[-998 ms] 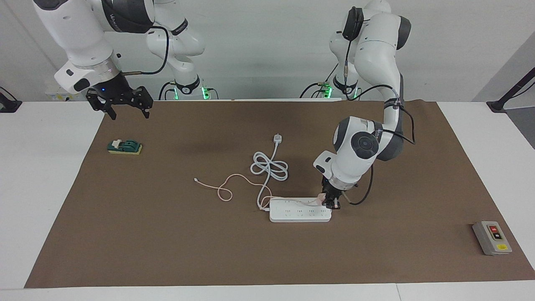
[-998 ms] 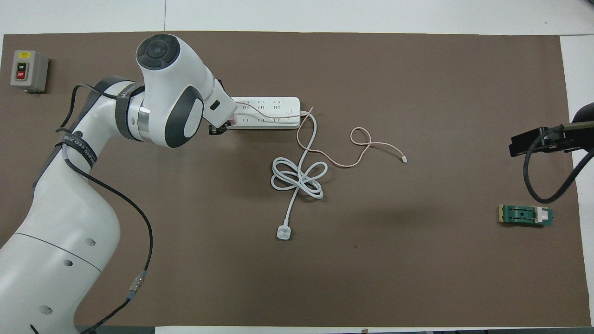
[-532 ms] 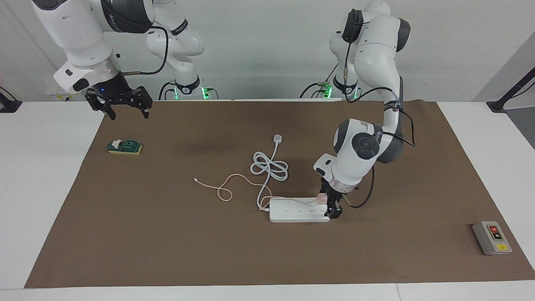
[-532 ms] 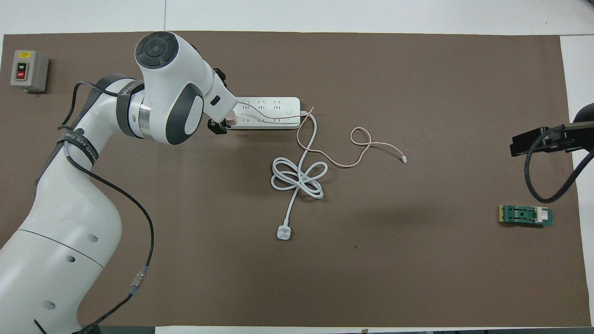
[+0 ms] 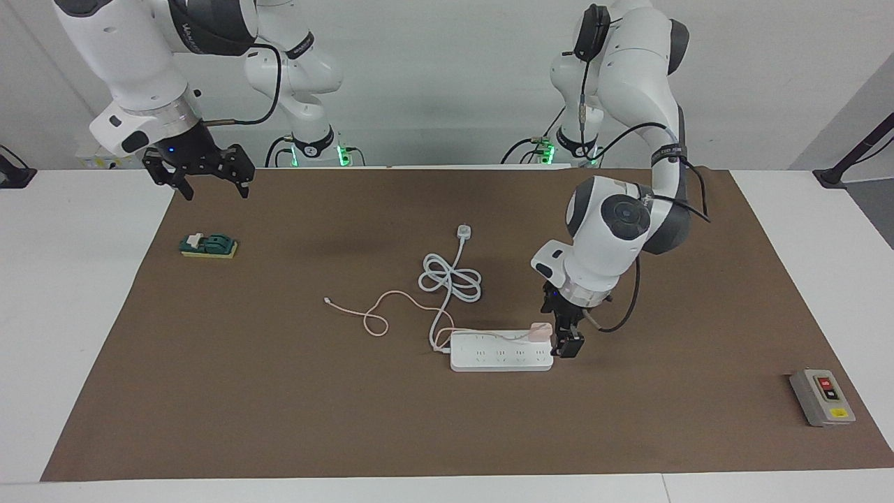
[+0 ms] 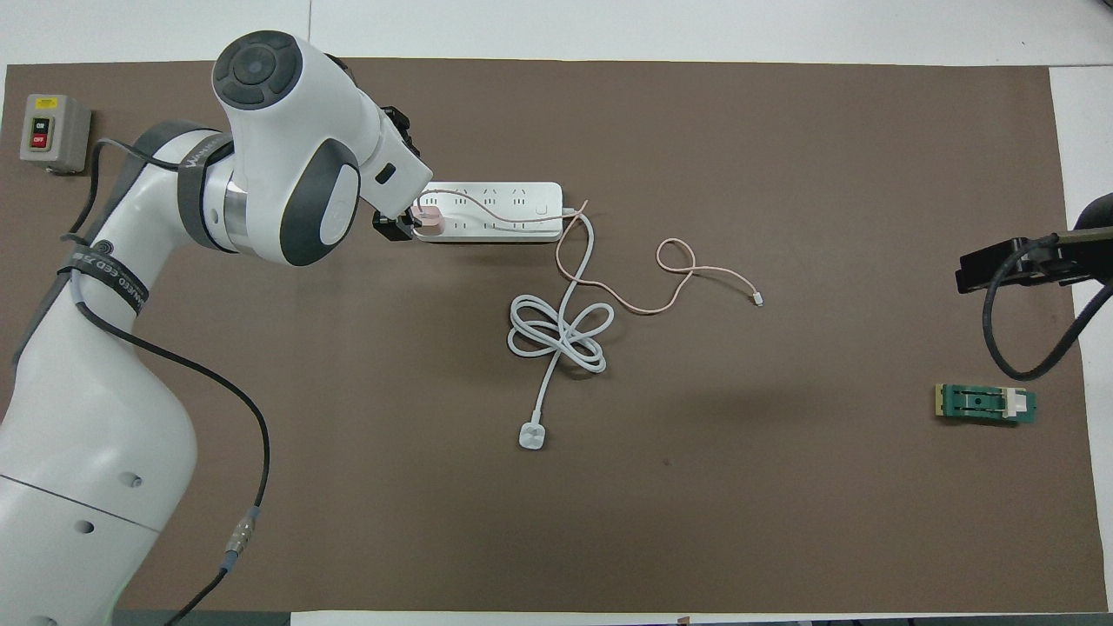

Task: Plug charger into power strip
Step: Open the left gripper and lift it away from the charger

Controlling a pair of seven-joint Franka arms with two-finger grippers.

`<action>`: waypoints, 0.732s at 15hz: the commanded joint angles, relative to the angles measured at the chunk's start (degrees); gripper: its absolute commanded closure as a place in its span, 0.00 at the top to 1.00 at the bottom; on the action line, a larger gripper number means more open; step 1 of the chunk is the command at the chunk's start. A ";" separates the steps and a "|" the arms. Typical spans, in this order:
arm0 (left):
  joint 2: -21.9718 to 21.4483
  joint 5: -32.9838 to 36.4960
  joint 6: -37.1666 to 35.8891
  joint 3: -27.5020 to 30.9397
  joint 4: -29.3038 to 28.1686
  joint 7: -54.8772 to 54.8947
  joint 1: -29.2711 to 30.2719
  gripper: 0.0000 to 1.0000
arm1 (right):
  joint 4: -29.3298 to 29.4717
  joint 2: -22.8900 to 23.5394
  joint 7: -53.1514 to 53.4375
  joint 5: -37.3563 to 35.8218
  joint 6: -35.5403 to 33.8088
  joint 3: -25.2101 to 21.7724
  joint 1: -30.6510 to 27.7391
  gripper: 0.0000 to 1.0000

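Left hand [image 5: 567, 337] now spread, lifted off charger [image 5: 540, 330] seated in power strip [image 5: 499, 356].

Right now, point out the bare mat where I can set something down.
Bare mat lies between the green switch and the pink cable's tip, and all along the edge nearest the robots. Crowded: the power strip, charger with the open left gripper beside it, and coiled white cord.

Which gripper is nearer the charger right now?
Left. The left gripper sits open right beside the charger, which stands on the power strip at its end toward the left arm. The right gripper waits raised over the right arm's end of the table.
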 commanded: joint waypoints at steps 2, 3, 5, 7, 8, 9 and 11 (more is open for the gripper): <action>-6.46 -0.09 -1.61 0.08 -5.05 0.48 1.13 1.00 | -0.87 -1.00 -0.90 -0.19 0.46 0.42 -0.80 1.00; -8.13 -0.18 -2.22 0.08 -5.84 0.22 1.31 1.00 | -0.87 -0.92 -0.90 -0.19 0.46 0.42 -0.80 1.00; -10.60 -0.35 -6.25 0.08 -6.11 -0.05 1.75 1.00 | -0.87 -1.00 -0.81 -0.19 0.46 0.42 -0.63 1.00; -11.75 -0.70 -8.55 -0.10 -5.42 0.12 3.50 1.00 | -0.87 -0.92 -0.73 -0.19 0.55 0.42 -0.72 1.00; -12.45 -0.71 -9.52 -0.18 -5.32 0.13 4.20 1.00 | -0.87 -0.91 -0.73 -0.19 0.55 0.42 -0.80 1.00; -13.93 -0.79 -10.66 -0.10 -5.41 0.04 4.91 1.00 | -0.87 -0.91 -0.73 -0.19 0.55 0.42 -0.80 1.00; -15.70 -0.97 -12.86 0.25 -5.41 -0.22 5.96 1.00 | -0.87 -0.92 -0.73 -0.19 0.55 0.42 -0.80 1.00</action>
